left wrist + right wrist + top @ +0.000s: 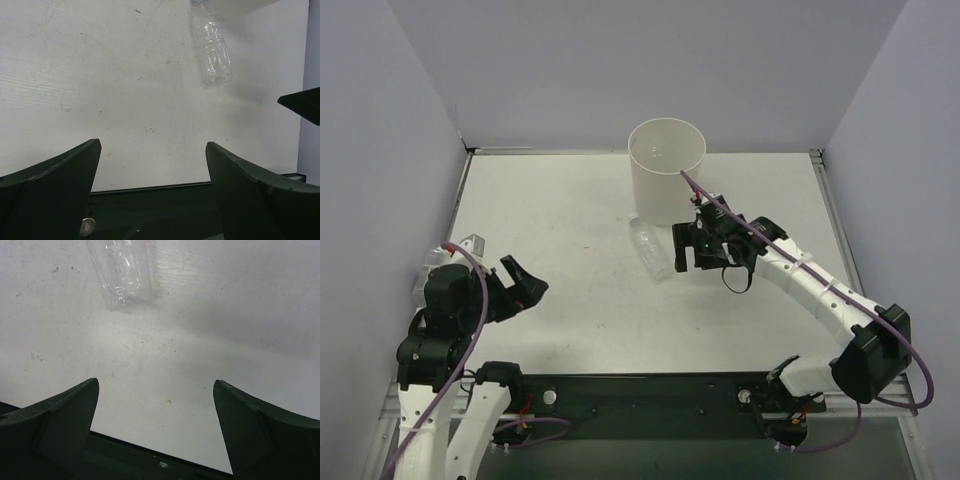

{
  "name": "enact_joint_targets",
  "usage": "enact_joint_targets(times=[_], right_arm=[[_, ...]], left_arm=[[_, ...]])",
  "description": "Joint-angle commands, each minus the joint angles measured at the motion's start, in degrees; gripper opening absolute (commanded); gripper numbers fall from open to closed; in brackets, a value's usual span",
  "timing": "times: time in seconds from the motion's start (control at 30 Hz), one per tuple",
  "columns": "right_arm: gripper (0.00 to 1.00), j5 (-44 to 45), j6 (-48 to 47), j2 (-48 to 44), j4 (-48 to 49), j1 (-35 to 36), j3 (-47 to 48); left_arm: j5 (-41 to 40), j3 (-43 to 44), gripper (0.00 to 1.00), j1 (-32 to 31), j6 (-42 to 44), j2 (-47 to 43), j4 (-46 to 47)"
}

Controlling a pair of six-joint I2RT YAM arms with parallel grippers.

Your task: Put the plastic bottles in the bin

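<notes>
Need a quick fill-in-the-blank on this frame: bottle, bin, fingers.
1. ____ bottles show on the table.
2. One bottle lies on its ____, near the foot of the bin.
3. The bin stands ____, its mouth facing up.
4. The left gripper and the right gripper both have their fingers ____, with nothing between them.

Missing words: two; side; upright; open
</notes>
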Motion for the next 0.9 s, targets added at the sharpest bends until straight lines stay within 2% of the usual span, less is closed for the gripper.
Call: enact_joint_targets(times=[0.0, 0.13, 0.23, 0.33, 0.47, 0.63, 0.73, 0.87], right_arm=[[0.92, 6.69, -3.93, 6.46, 6.79, 4.16, 1.76], [0.91, 7.48, -5.51, 13.67, 9.87, 6.45, 4.83], [0.88, 7.48, -6.21, 18.59, 10.93, 6.98, 6.68], [0.87, 6.43, -6.65, 22.64, 11.81, 7.15, 8.43], [0.82, 8.09, -7.27, 28.35, 11.46, 7.42, 11.25], [0.8, 5.82, -8.76, 31.96, 11.02, 7.33, 12.57], [0.75, 4.68, -9.73, 32.75, 10.93, 7.07, 12.93], [0.56, 1.78, -10.08, 31.44, 10.06, 7.07, 13.1]], left_arm=[[0.07, 4.3, 0.97, 0.05, 1.87, 1.88, -0.03], [-4.57, 7.2, 0.97, -0.04, 4.15, 3.46, -3.1], [-19.29, 11.15, 0.97, 0.05, 5.21, 6.35, -7.67], [-27.41, 15.54, 0.98, -0.39, 5.13, 8.9, -12.42], [-28.76, 17.06, 0.97, -0.48, 4.16, 11.9, -14.71], [-26.83, 15.48, 0.97, -0.39, 1.09, 12.08, -13.48], [-30.15, 14.68, 0.97, -0.3, 0.82, 13.21, -12.95], [-32.54, 15.56, 0.97, -0.13, 1.53, 17.16, -12.16]])
